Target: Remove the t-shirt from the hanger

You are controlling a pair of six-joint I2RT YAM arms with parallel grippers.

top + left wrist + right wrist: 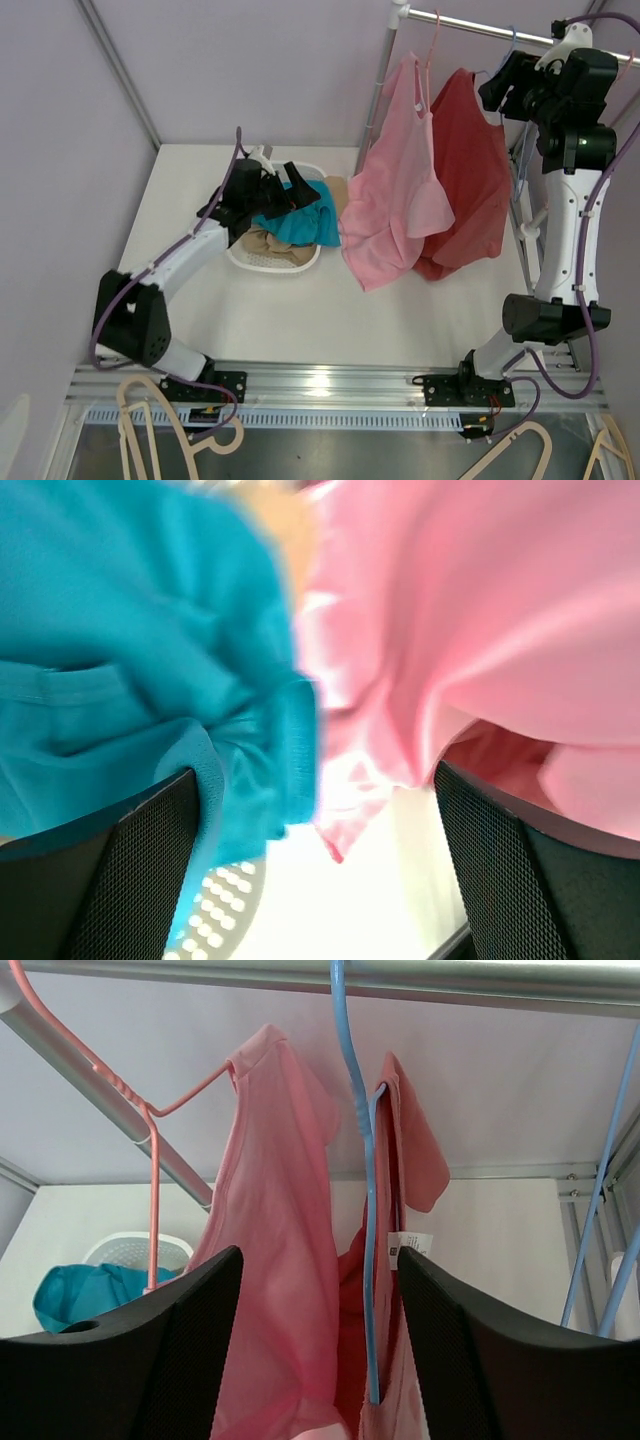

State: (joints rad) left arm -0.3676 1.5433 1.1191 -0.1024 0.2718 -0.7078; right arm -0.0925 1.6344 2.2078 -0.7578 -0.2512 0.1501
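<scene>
Two t-shirts hang from the rail [480,25]. A pink t-shirt [395,200] is on a pink hanger [432,40], and a red t-shirt [470,180] is on a blue hanger [368,1210]. My right gripper [497,90] is up by the rail, open. In the right wrist view the blue hanger and the red t-shirt's [410,1150] collar stand between its fingers, untouched. My left gripper [290,190] hovers open over a teal t-shirt [300,225] lying in the white basket [270,262]. Teal cloth [120,660] drapes by its left finger, and the pink t-shirt's hem [470,630] hangs just ahead.
The slanted rack post [90,1080] runs behind the pink hanger [155,1190]. Another pink hanger [600,1220] hangs at the far right of the rail. Wooden hangers [150,420] lie below the table's near edge, and more [520,450] lie at the right.
</scene>
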